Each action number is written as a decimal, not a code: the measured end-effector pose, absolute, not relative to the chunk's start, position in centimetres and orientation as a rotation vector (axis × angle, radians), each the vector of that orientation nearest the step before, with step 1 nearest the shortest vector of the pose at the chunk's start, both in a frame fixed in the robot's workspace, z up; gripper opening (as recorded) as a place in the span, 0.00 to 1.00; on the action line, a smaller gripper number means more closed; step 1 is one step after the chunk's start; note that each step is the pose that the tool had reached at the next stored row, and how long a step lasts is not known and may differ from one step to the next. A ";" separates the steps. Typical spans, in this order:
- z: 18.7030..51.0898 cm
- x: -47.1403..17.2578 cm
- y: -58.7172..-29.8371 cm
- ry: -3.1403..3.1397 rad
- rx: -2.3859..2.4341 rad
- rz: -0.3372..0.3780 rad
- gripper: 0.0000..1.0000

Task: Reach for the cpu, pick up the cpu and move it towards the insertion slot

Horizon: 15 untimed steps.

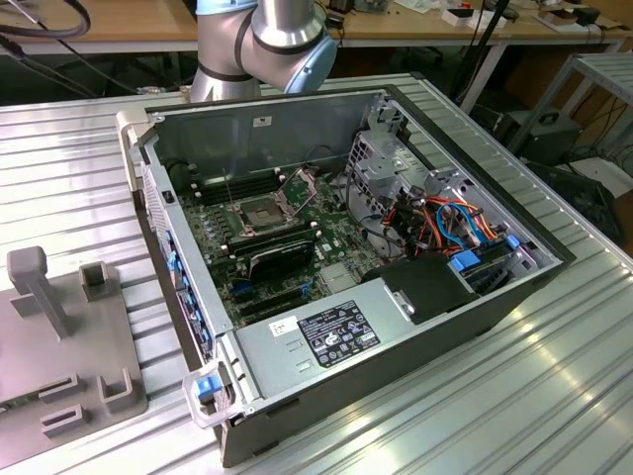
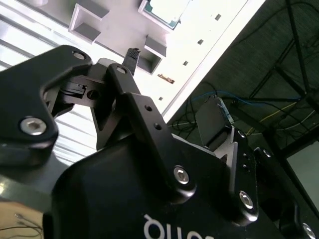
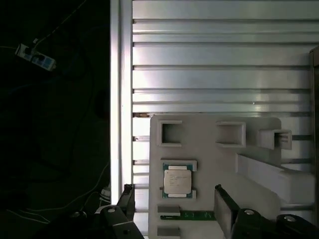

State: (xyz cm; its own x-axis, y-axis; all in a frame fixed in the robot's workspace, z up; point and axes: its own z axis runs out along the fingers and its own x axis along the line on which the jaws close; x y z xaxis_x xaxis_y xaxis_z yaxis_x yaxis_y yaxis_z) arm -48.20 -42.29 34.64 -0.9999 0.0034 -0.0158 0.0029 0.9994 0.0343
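Note:
The cpu point(image 3: 177, 180), a small silvery square chip with a thin green rim, lies flat in a holder on a grey fixture plate point(image 3: 209, 142). In the first wrist view my gripper point(image 3: 174, 204) hangs above it, open, with one black finger point(image 3: 126, 198) on each side of the chip and wide gaps between them and it. Nothing is held. In the second wrist view both fingertips show, with the cpu point(image 2: 165, 10) beyond them. The insertion slot point(image 1: 259, 213), a metal-framed socket with a dark centre, sits on the green motherboard inside the open computer case point(image 1: 396, 307).
The fixture plate point(image 1: 59, 336) carries several raised grey holders and a narrow green board point(image 3: 194, 215) beside the cpu. It lies on a ribbed aluminium table point(image 3: 214, 59) whose edge point(image 3: 115, 99) is close by. Case walls, a black heatsink point(image 1: 282, 255) and cables point(image 1: 445, 223) surround the socket.

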 end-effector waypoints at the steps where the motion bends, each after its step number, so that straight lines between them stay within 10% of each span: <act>1: 34.3 -48.2 -42.3 3.126 0.004 0.054 0.74; 15: 31.1 -48.2 -42.9 3.126 0.003 0.054 0.74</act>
State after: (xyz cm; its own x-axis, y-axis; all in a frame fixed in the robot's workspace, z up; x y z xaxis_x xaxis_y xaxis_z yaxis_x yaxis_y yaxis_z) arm -48.20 -42.93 31.08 -0.9999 0.0022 -0.0152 0.0017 0.9994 0.0344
